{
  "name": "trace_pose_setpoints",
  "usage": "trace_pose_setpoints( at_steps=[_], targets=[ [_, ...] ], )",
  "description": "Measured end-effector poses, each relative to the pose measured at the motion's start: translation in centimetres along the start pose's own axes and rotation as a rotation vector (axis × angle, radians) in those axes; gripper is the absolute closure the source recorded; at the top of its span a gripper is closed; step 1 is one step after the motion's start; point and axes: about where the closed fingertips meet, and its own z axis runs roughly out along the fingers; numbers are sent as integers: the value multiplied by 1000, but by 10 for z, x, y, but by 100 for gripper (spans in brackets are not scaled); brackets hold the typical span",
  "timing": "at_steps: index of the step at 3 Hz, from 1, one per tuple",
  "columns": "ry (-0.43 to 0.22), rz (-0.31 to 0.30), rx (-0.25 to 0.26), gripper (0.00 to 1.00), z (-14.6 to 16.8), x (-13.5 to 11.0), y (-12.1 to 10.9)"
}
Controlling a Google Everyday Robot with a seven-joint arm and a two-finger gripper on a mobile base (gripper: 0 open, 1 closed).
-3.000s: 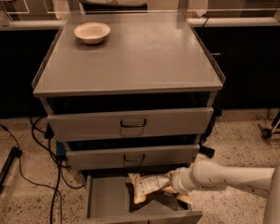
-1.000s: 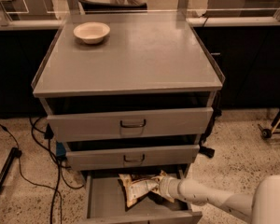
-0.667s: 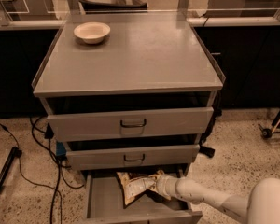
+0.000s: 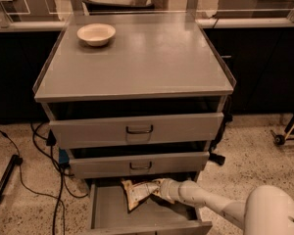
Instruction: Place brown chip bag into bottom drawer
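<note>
The brown chip bag (image 4: 137,192) is a crinkled tan and brown foil bag with a white label, lying at the back of the open bottom drawer (image 4: 112,214). My gripper (image 4: 162,189) reaches in from the right on a white arm and is at the bag's right end, just under the middle drawer's front. The bag rests on or just above the drawer's flat grey floor; I cannot tell which.
A cream bowl (image 4: 96,34) sits on the cabinet top (image 4: 152,58) at the back left. The two upper drawers (image 4: 137,130) are closed. Black cables (image 4: 44,160) run over the floor at left. A wheeled stand leg (image 4: 284,136) is at right.
My arm has pushed further left and down into the drawer, carrying the bag from the drawer's right side toward its back middle.
</note>
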Motion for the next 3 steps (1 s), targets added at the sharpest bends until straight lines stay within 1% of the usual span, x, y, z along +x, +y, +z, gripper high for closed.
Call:
trace_pose_setpoints(
  at_steps=[1, 2, 3],
  targets=[
    [17, -1, -12, 100, 18, 6, -6],
    [20, -4, -12, 83, 21, 6, -9],
    [20, -4, -12, 62, 21, 6, -9]
  ],
)
